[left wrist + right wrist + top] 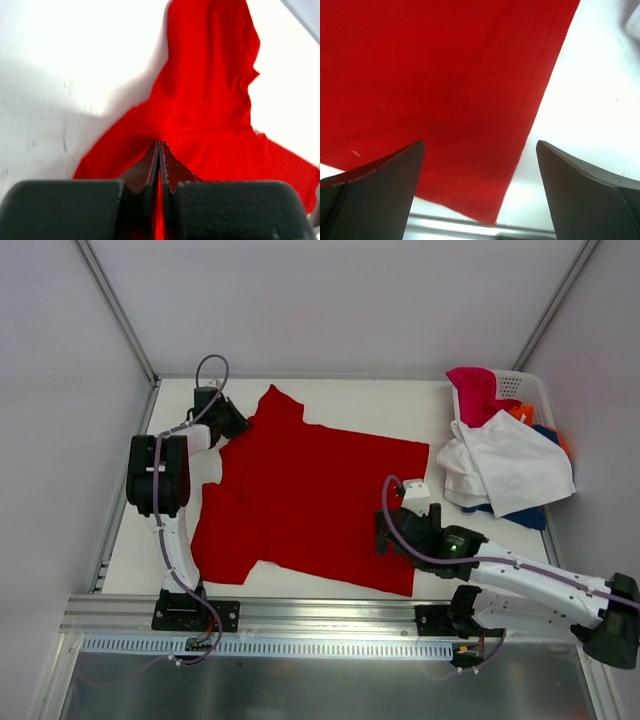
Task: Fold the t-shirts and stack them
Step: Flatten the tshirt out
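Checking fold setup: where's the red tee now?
Top view: the red t-shirt lies spread mid-table, left of the basket, left gripper pinching its far-left edge, right gripper open over its near-right corner.

1 red t-shirt (pixel 310 495), 4 other t-shirts (pixel 515 465) and 1 basket (pixel 512 384).

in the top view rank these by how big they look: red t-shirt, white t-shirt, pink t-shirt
1. red t-shirt, spread out flat, by far the largest
2. white t-shirt, draped and bunched
3. pink t-shirt, only partly showing
The white and pink ones are crumpled, so this ranks only what shows.
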Robot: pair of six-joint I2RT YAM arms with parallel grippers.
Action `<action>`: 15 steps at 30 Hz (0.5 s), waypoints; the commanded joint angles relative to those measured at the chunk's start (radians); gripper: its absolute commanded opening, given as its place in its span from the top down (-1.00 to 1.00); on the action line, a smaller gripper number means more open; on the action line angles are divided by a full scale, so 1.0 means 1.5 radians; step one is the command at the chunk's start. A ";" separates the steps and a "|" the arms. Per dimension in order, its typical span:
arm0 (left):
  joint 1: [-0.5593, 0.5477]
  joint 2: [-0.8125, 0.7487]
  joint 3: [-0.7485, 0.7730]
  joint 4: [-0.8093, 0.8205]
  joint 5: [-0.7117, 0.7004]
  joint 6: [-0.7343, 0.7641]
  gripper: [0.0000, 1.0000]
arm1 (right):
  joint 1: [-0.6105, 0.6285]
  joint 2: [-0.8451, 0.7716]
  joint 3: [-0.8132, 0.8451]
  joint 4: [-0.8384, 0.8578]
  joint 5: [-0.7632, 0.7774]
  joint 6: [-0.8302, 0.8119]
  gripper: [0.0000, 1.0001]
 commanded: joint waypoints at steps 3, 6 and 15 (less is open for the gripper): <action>0.012 0.057 0.083 -0.028 0.065 -0.039 1.00 | -0.117 -0.076 0.036 0.089 -0.085 -0.122 -0.97; 0.012 0.076 0.103 -0.027 0.089 -0.042 1.00 | -0.127 -0.063 0.050 0.085 -0.078 -0.138 -0.97; 0.007 0.152 0.243 -0.155 0.116 -0.004 1.00 | -0.144 -0.006 0.066 0.085 -0.082 -0.129 -0.97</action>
